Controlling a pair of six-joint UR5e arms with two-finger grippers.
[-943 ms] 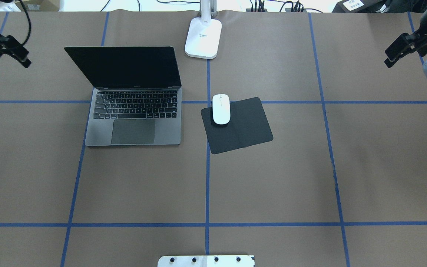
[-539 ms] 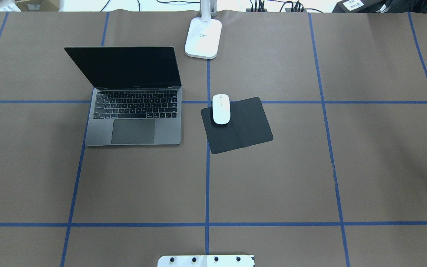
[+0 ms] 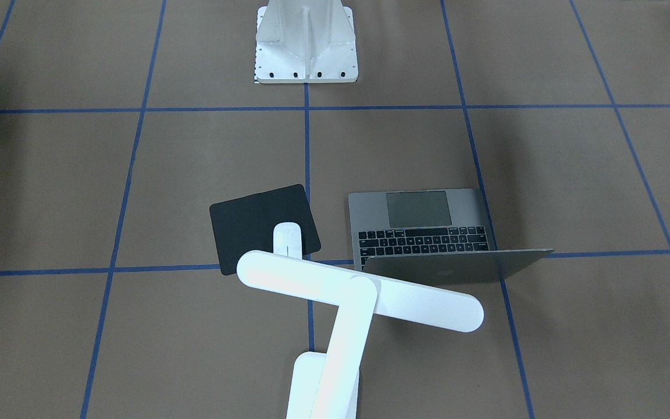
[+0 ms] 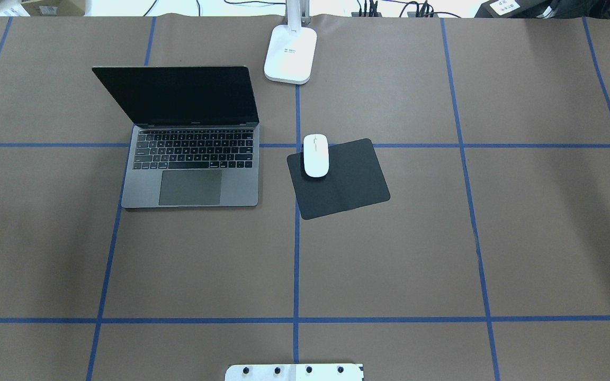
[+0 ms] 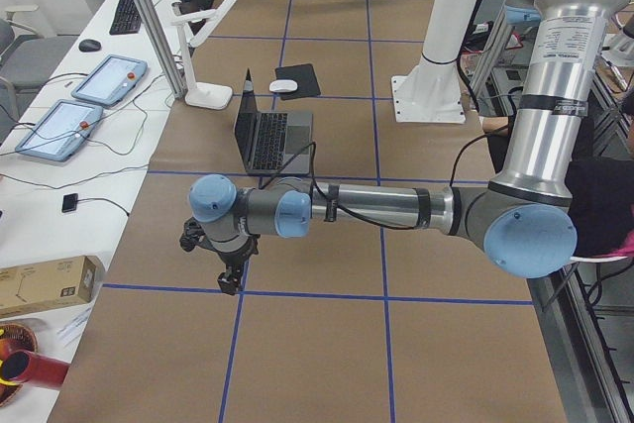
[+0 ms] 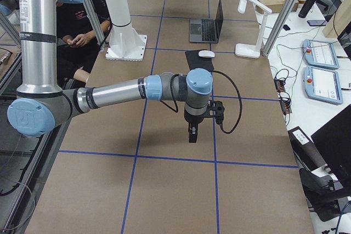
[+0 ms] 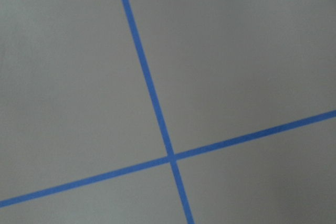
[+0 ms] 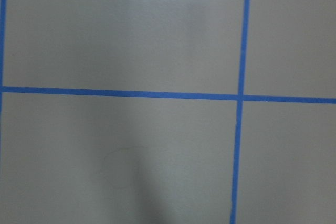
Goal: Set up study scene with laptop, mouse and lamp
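As far as can be judged, nothing is left to arrange: the lamp (image 4: 290,53) is stood at the table (image 4: 548,238)'s far edge, the laptop (image 4: 191,169) opened near its base, the black pad (image 4: 352,182) laid beside, the mouse (image 4: 316,155) set on it. The left gripper (image 5: 231,280) and right gripper (image 6: 192,133) are held well away; whether spread or pressed together cannot be told.

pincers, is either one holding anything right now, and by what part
Nothing is held. The left pincer and right pincer hang over the table, while the laptop, mouse and lamp sit apart from both.
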